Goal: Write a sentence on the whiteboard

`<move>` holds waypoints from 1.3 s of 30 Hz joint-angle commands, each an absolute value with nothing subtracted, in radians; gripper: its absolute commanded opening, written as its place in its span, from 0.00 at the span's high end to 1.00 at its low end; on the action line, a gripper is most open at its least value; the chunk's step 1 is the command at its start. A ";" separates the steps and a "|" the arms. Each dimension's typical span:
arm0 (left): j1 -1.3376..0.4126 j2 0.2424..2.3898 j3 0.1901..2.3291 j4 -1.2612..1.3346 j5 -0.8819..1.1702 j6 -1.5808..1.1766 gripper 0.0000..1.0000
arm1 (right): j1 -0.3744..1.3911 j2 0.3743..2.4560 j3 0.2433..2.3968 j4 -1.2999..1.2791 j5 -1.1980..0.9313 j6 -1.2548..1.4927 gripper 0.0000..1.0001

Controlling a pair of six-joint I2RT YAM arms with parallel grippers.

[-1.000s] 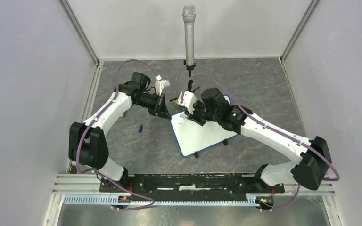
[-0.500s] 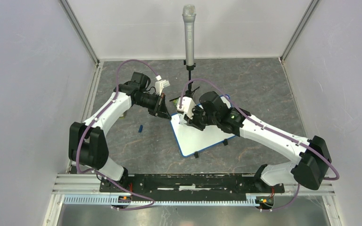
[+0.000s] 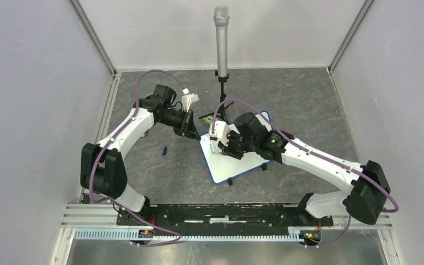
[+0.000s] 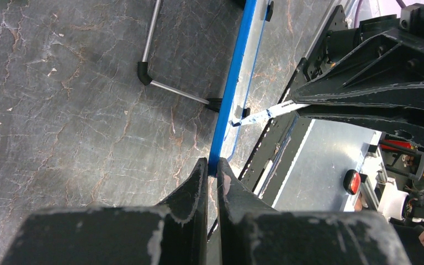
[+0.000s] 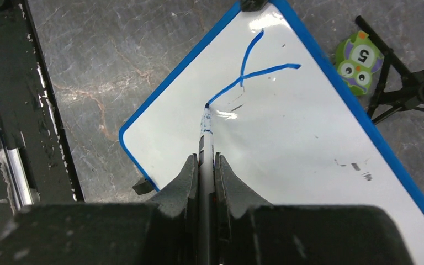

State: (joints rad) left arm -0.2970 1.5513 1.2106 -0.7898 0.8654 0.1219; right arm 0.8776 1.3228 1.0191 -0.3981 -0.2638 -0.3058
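Right gripper (image 5: 204, 165) clamped on marker (image 5: 206, 124) — tip touching whiteboard (image 5: 287, 127) at blue strokes (image 5: 270, 69), left gripper (image 4: 212, 165) pinching its blue edge.

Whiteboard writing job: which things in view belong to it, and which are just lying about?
Part of the job:
whiteboard
blue marker strokes on it
marker, held by the right gripper
left gripper, clamped on the board's blue edge

Lying about:
microphone on its stand
green owl token marked 5
small blue piece, apart from the board
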 commanded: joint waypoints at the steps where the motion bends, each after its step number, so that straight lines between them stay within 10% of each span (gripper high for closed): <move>1: -0.299 1.523 1.208 -0.778 0.855 0.154 0.98 | 0.884 1.289 1.005 -0.426 -0.289 -0.325 1.00; 39: -0.299 1.517 1.201 -0.779 0.853 0.157 0.97 | 0.827 1.308 1.048 -0.375 -0.287 -0.291 1.00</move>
